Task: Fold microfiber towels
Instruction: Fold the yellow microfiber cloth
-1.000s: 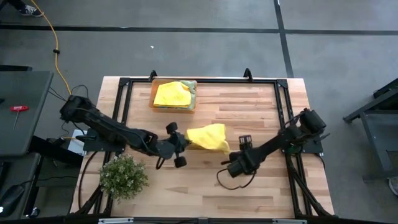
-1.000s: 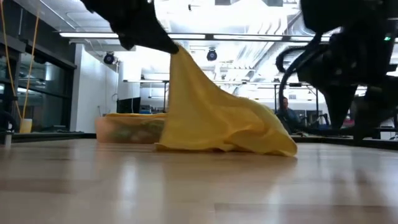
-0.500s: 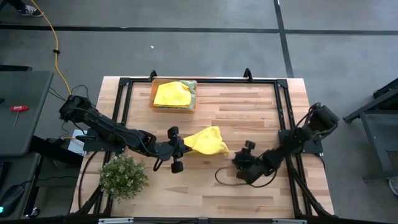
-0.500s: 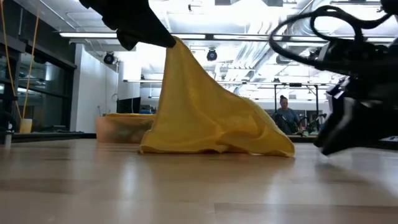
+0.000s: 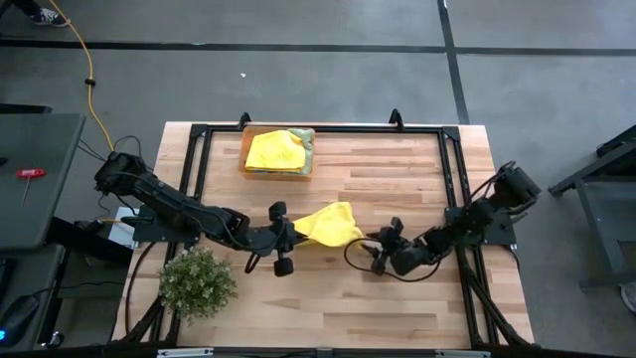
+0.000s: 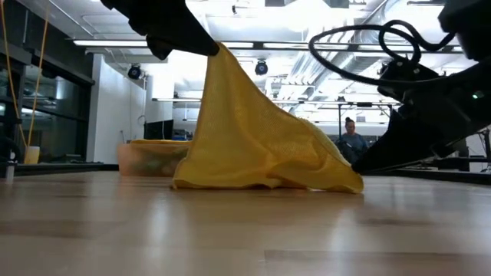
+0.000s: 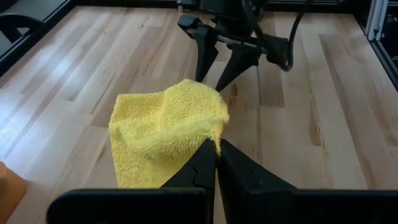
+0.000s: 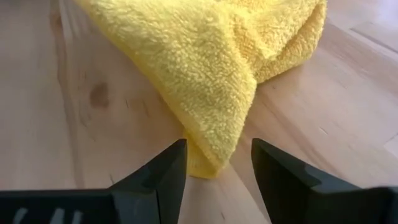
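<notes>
The left end effector (image 5: 289,231) is gripping one edge of a yellow towel (image 5: 329,225) with its fingers pinched together, holding that edge raised while the rest is draping down onto the wooden surface (image 5: 397,179) near its middle. The right end effector (image 5: 376,253) is sitting low at the towel's opposite corner, fingers spread with the corner lying between them. A second yellow towel (image 5: 274,150) is lying in the orange tray (image 5: 309,149) at the surface's far edge.
</notes>
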